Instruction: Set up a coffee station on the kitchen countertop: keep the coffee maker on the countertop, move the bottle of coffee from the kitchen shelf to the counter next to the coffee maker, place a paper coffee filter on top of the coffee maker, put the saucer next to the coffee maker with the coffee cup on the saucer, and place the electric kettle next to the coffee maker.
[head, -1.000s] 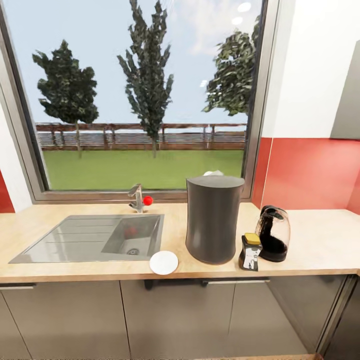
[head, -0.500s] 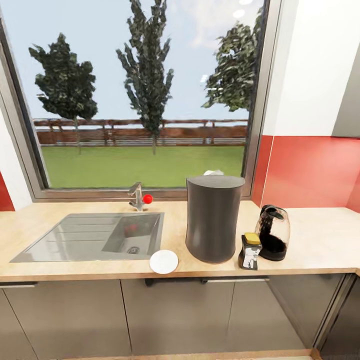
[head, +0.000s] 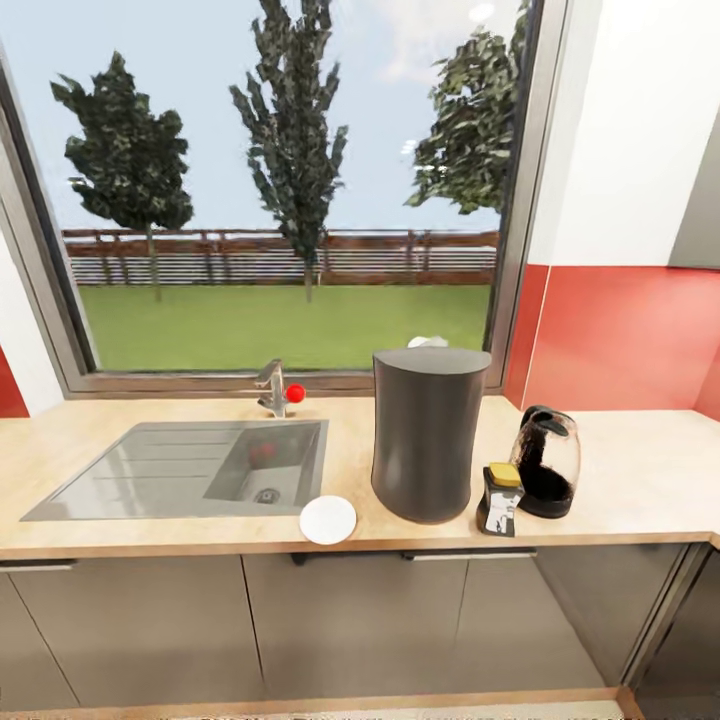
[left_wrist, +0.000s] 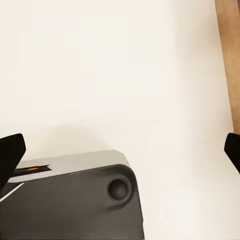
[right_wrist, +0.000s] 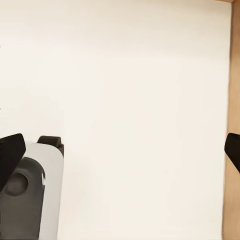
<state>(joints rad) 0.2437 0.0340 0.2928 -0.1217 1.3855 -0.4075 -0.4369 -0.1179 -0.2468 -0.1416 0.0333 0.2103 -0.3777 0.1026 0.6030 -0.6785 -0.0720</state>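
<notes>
The long light wood-grain kitchen countertop (head: 640, 480) runs over grey cabinet fronts (head: 140, 630) below a large window (head: 280, 190). The tall dark grey matte cylindrical coffee maker (head: 428, 432) stands upright on the countertop, right of the sink. A small white item (head: 427, 342) shows just above its top rim; what it is cannot be told.

The small dark glass bottle of coffee (head: 499, 500), with a yellow-orange lid and white label, stands near the front edge, just beside the coffee maker's right side. The clear rounded glass electric kettle (head: 546, 464), with black base and lid, stands just beyond the bottle; its lower part looks dark. The flat round white saucer (head: 328, 520) lies at the front edge, between the sink and the coffee maker, with nothing on it.

The recessed grey steel sink (head: 180, 480) holds a red reflection near its drain. A metal tap (head: 272, 388) with a red knob stands behind it.

The left gripper (left_wrist: 120, 150) has its dark fingertips (left_wrist: 11, 152) spread wide at the frame edges, holding nothing, over a pale floor and a dark grey robot part (left_wrist: 75, 200). The right gripper (right_wrist: 120, 150) is likewise spread wide and holds nothing.
</notes>
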